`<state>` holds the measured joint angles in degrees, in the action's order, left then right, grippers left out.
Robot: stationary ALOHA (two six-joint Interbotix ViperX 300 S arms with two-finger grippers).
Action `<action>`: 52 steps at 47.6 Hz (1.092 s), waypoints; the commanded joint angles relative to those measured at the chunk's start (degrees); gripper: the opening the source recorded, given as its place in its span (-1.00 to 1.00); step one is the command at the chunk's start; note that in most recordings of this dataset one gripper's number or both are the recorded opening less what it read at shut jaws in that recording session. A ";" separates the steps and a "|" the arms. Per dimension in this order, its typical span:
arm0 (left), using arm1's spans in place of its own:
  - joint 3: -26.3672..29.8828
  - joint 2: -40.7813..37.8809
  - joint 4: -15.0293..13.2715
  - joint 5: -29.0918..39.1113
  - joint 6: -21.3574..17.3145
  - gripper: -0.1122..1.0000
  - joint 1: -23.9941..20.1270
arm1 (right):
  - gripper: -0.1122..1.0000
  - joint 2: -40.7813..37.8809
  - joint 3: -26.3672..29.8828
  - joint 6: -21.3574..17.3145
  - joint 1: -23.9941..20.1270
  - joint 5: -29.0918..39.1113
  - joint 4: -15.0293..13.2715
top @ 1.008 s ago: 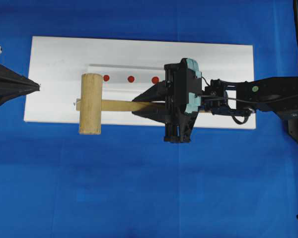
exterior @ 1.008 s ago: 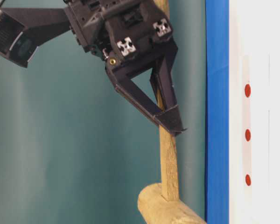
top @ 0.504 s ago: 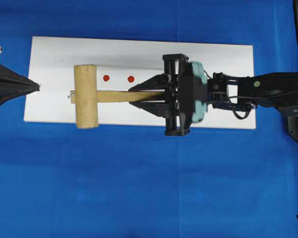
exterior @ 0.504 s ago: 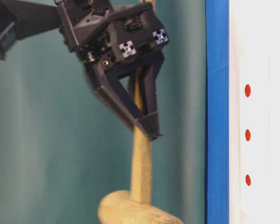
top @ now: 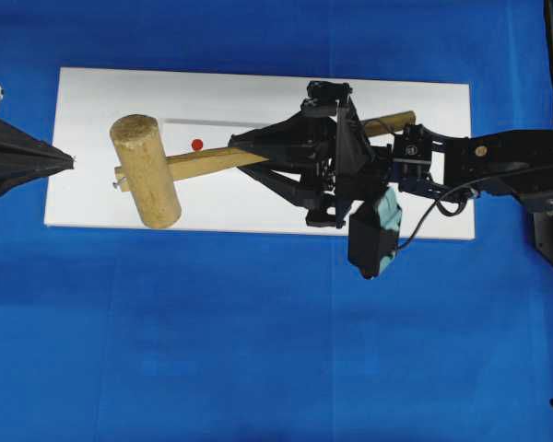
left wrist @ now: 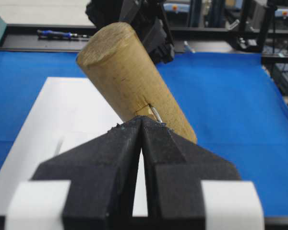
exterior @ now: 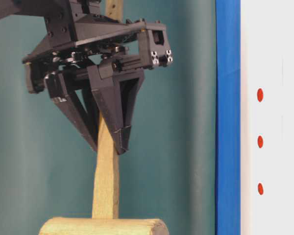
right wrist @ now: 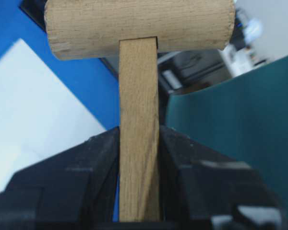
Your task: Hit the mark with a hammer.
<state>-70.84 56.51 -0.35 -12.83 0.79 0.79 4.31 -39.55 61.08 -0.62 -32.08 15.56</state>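
From overhead, the right gripper [top: 249,158] pinches the squared handle of the one light wooden hammer [top: 146,183], raised and tilted over the white board [top: 258,92]. Only one red dot [top: 196,145] shows here; I cannot tell whether it is the mark. I judge the strike is not yet done.

At table level, three red dots stand in a row; the mark [exterior: 259,95] seems the largest, well apart from the hammer.

In the left wrist view, the left gripper [left wrist: 142,125] is pressed together, empty.

In the right wrist view, the jaws clamp the handle.
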 commanded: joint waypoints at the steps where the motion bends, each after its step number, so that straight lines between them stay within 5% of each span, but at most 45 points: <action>1: 0.62 -0.26 -0.18 -0.26 0.09 -0.80 0.09 | -0.63 1.85 0.97 2.81 0.00 -1.85 0.97; 33: 0.62 -0.35 -0.44 -0.70 7.21 -0.74 -0.35 | -0.63 1.85 1.58 5.19 0.00 -1.67 1.76; 38: 0.44 -0.62 -0.53 -0.62 7.56 -0.32 -0.35 | -0.63 1.85 1.58 5.27 0.00 -1.23 1.85; 46: 0.44 -1.14 -0.53 -0.79 8.44 0.61 -0.26 | -0.63 1.85 1.76 5.45 0.09 -1.32 1.76; 52: 0.70 -1.14 -0.53 -1.49 9.14 0.89 -0.26 | -0.63 1.85 1.93 5.54 0.09 -1.32 1.67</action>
<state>-70.84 55.90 -0.79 -13.45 9.58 0.62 4.31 -39.55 66.71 -0.62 -32.96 17.23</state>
